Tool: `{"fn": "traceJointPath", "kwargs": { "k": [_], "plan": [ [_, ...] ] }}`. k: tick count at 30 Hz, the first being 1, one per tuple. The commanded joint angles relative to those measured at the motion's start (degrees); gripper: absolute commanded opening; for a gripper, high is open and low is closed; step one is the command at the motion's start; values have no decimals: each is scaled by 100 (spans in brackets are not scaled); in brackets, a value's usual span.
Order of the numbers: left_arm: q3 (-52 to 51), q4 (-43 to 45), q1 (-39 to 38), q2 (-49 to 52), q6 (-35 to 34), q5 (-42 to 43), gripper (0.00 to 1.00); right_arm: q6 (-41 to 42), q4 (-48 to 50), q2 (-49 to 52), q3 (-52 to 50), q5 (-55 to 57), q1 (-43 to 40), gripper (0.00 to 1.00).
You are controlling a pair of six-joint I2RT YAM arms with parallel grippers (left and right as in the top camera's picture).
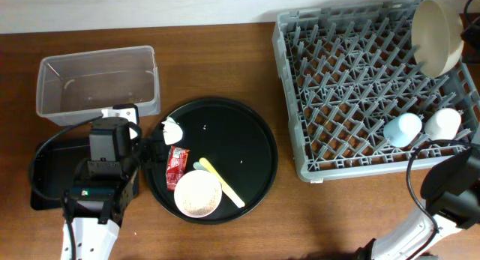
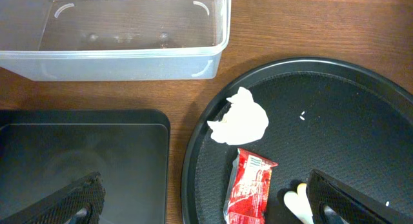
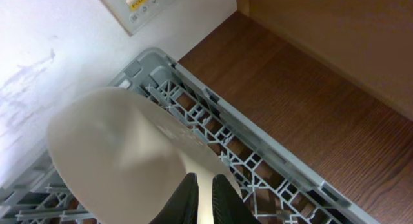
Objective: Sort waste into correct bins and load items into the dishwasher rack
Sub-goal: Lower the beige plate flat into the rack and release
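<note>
My left gripper [image 2: 206,206] is open and empty, one finger over the shallow black rectangular tray [image 2: 77,153], the other over the round tray beside the red sachet [image 2: 250,186]. The crumpled white tissue [image 2: 240,117] lies just beyond the sachet. A few rice grains [image 2: 303,115] dot the round tray. The clear tub [image 1: 97,80] is empty. My right gripper [image 3: 203,198] is shut on the rim of the cream plate [image 3: 116,153], tilted over the grey rack's [image 1: 352,80] far right corner. The light-blue cup [image 1: 403,129] and white cup [image 1: 442,124] stand in the rack.
The large round black tray [image 1: 255,151] also holds the pinkish-white bowl [image 1: 198,194] and the yellow [image 1: 223,183] and pale-green [image 1: 201,167] utensils. A wall with a switch panel [image 3: 139,1] rises behind the rack. Bare wood lies between the round tray and the rack.
</note>
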Motion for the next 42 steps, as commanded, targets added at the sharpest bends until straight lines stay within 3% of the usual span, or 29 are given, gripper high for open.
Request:
{"fn": "traceJointPath", "kwargs": {
  "k": [1, 4, 8, 10, 11, 13, 17, 20, 23, 25, 26, 31, 35, 40, 42],
  "plan": [
    [111, -7, 15, 2, -52, 39, 100, -17, -448, 94, 15, -874, 116, 11],
    [111, -7, 15, 2, -52, 39, 100, -765, -1436, 83, 17, -2011, 433, 7],
    [111, -7, 15, 2, -52, 39, 100, -1263, -1572, 11, 31, -1366, 820, 4],
    [111, -9, 15, 2, -52, 39, 100, -1292, -1547, -55, 50, -1226, 857, 17],
    [111, -9, 15, 2, -52, 39, 100, -1290, -1510, -81, 50, -1204, 857, 30],
    [111, -7, 15, 2, -52, 39, 100, -1303, -1460, -92, 83, -1163, 855, 40],
    [111, -7, 15, 2, -52, 39, 100, -2417, -1537, -149, 297, -925, 964, 44],
    [111, -9, 15, 2, -52, 39, 100, -2350, -1528, -256, 601, -212, 1132, 47],
    [111, -7, 15, 2, -52, 39, 100, -1882, -1469, -337, 949, -205, 1029, 41],
    [111, -7, 15, 2, -52, 39, 100, -1274, -1379, -337, 1259, -195, 782, 18],
    [111, -9, 15, 2, -52, 39, 100, -1049, -1338, -337, 1290, -197, 660, 11],
    [111, -7, 15, 2, -52, 39, 100, -376, -1419, -127, 1290, -306, -131, 7],
    [111, -9, 15, 2, -52, 39, 100, -378, -1353, 256, 1279, -673, -555, 8],
    [111, -9, 15, 2, -52, 39, 100, -428, -1178, 984, 1281, -723, -516, 5],
    [111, -7, 15, 2, -52, 39, 100, -890, -1115, 1086, 1281, -1445, -446, 4]
  ]
}}
